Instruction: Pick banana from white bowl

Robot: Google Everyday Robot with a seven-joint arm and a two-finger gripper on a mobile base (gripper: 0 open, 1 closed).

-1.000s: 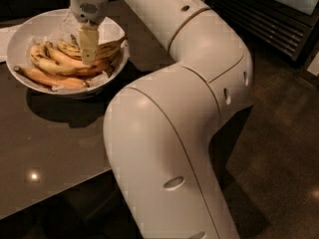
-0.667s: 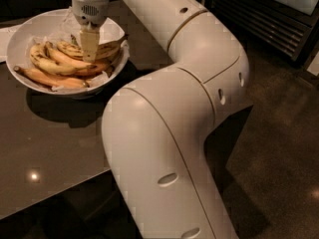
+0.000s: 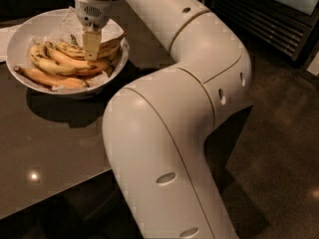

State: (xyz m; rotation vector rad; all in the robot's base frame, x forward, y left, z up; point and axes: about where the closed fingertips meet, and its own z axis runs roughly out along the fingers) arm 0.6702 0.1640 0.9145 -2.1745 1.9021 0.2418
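Observation:
The white bowl [image 3: 22, 36] stands on the dark table at the top left. It is lined with crumpled white paper and holds several bananas. The speckled yellow banana [image 3: 109, 47] lies at the bowl's right side, its thin stem pointing up and right. My gripper [image 3: 91, 48] points straight down from the arm and reaches into the bowl. Its tip is among the bananas, closed on the speckled one, and it hides the middle of the pile. An orange-toned banana [image 3: 47, 78] lies along the bowl's front. Paler bananas [image 3: 50, 63] lie behind it.
The dark glossy table [image 3: 45, 148] carries the bowl and its front edge runs across the lower left. My large white arm [image 3: 164, 133] fills the centre. A dark floor [image 3: 284, 148] lies to the right, with a slatted cabinet [image 3: 269, 19] behind.
The gripper has shifted very slightly to the right over the bowl. The bananas have not visibly moved.

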